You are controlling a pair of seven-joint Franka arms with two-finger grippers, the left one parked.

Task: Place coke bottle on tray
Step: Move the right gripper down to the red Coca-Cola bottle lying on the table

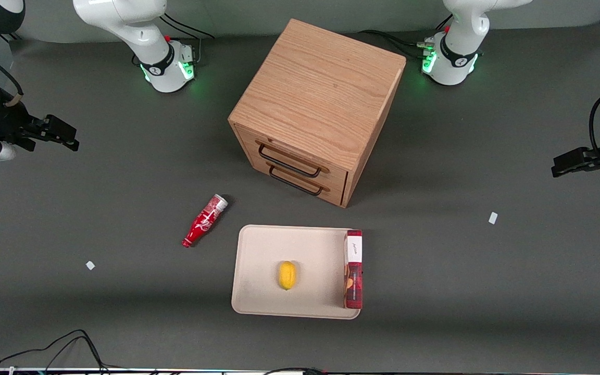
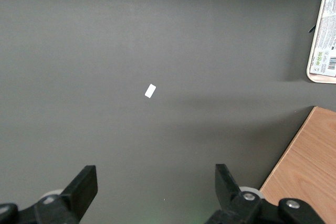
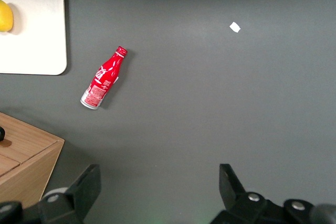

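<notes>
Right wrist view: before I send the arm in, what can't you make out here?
- Tray: cut by the frame edge, as is the lemon on it.
- Drawer cabinet: only a corner shows.
- Coke bottle: lying beside the tray; label print too small.
- Gripper: open above bare table.

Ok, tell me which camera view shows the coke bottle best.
The right wrist view: the coke bottle lies whole on its side on the table, label and cap clear, apart from the tray, with the open gripper well clear of it. The front view shows it whole but smaller. The left wrist view misses it.
</notes>
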